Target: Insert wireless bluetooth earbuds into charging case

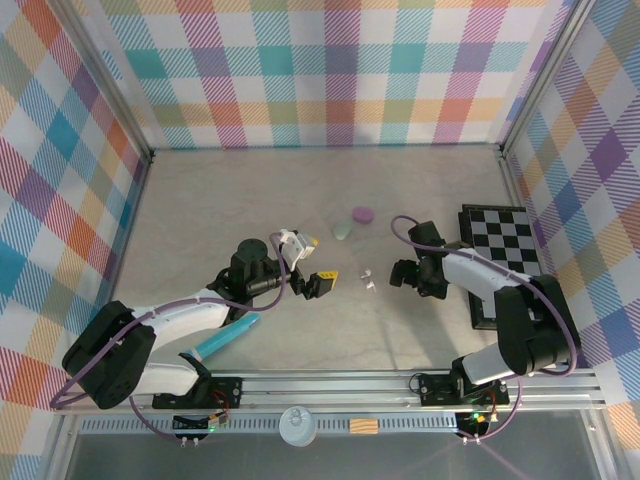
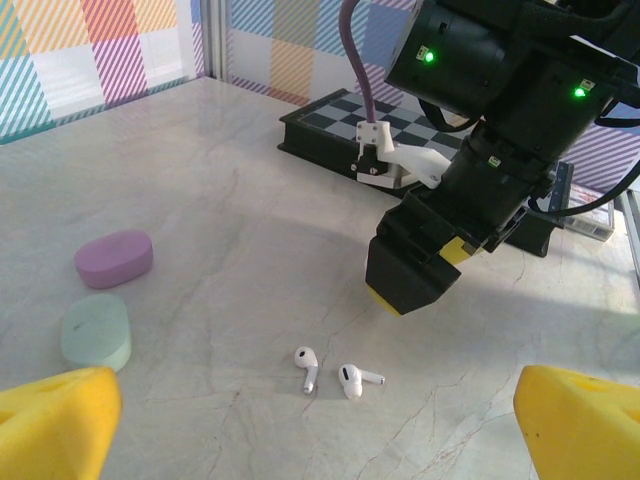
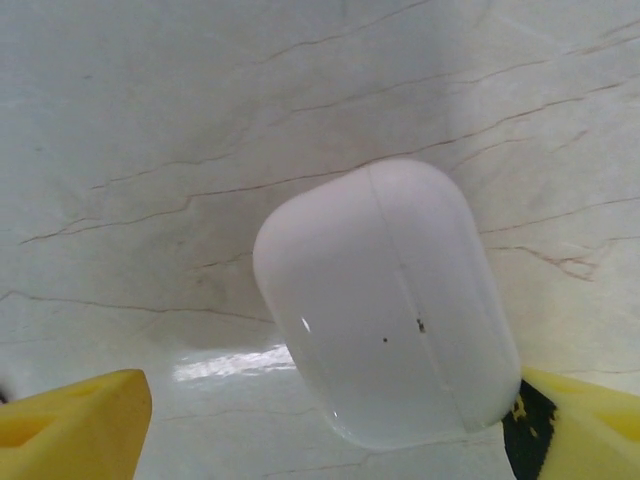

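Earbuds (image 2: 350,381), white stemmed plastic pair, on marbled tabletop (image 2: 250,230); left gripper (image 2: 320,420) jaws released wide; right gripper (image 2: 405,295) jaws parted around white pebble-shaped case (image 3: 385,300).

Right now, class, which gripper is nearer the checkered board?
Right. The right gripper sits just off the left edge of the checkered board. The left gripper is farther left, beyond the two white earbuds.

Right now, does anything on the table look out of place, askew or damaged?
Nothing is damaged or spilled. Two white earbuds lie loose on the table, stems pointing different ways. The white case looks shut and sits askew between the open fingers of the right gripper, skewed toward one of them.
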Controlling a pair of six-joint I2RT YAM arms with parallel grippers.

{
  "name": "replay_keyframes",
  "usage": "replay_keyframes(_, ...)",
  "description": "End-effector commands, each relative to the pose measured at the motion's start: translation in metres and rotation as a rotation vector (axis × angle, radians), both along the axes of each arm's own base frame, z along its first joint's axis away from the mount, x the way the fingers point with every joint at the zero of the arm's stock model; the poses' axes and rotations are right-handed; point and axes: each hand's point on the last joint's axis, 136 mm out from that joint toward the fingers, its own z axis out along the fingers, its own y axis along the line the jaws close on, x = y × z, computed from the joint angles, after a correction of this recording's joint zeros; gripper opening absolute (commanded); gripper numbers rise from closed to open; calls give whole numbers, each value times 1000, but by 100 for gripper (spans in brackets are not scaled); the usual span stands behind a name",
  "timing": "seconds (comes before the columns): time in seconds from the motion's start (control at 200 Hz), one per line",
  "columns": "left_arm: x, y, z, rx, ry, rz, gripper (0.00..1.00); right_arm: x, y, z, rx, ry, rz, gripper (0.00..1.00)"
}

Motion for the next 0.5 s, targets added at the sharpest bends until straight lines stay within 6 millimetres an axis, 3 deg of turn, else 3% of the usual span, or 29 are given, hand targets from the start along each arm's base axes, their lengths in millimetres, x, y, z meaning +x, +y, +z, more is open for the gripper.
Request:
replay_keyframes(0.0, -2, -10, 19, -47, -35, -33, 100, -6, 8, 7, 33, -4, 11, 86)
replay_keyframes(0.115, -2, -11, 18, -53, -33, -39, 100, -6, -9, 11, -55, -11, -13, 88)
replay_keyframes(0.29, -2, -12, 21, -62, -39, -42, 100, 4, -12, 5, -108, 13, 12, 85)
replay_keyframes(0.495, -4, -9, 21, -58, -35, -37, 100, 10, -10, -3, -111, 19, 18, 65)
